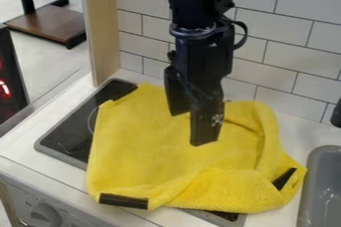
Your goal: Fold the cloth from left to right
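Observation:
The black gripper [190, 129] hangs over the middle of the yellow cloth [143, 139], pointing down, with its fingers apart and no cloth seen between them. Spread across the dark stove top, the cloth reaches onto the white counter at the right. Its left part lies fairly flat, while the right side is rumpled and the lower right is bunched in a thick ridge. One black patch [123, 201] sits at the front left edge and another black patch [284, 178] near the right corner. The fingertips do not touch the cloth.
A grey sink [325, 191] is at the right edge, with a dark object [336, 114] above it. White tiles [273, 66] stand behind the counter, and a wooden post [101, 27] rises at the back left. A knob [45, 214] is on the stove front.

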{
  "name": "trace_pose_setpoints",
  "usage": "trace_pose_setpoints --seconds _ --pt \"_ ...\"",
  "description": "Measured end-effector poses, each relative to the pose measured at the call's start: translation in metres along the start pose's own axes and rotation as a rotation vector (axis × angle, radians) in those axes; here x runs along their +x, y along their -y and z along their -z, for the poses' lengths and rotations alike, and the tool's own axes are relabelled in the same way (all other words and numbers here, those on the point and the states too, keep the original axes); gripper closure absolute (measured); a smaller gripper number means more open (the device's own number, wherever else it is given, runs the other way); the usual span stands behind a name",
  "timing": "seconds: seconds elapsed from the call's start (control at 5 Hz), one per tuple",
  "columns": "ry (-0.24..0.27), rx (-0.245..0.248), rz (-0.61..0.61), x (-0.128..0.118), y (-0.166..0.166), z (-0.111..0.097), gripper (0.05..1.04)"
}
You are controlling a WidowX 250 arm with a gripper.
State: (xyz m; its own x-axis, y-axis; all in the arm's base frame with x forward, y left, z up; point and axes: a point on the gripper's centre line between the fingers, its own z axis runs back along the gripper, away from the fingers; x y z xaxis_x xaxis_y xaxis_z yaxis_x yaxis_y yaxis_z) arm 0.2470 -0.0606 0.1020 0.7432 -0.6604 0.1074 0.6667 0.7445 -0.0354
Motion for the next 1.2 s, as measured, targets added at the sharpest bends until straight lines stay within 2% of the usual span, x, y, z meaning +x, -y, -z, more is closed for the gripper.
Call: trace_pose_setpoints --seconds 0.2,0.4,0.6,0.8,1.2 --pt "-0.018 -0.011 -0.002 -0.003 0.002 0.005 0.083" --pt "-0.023 -0.003 -0.093 -0.017 -0.018 0.003 0.083" --pt "0.002 0.034 -0.2 -0.029 -0.045 -0.002 0.083" --pt "0.023 0.129 -0.296 -0.043 -0.08 -0.011 0.083" --pt "-0.019 0.22 -0.464 -0.049 -0.152 0.013 0.083"
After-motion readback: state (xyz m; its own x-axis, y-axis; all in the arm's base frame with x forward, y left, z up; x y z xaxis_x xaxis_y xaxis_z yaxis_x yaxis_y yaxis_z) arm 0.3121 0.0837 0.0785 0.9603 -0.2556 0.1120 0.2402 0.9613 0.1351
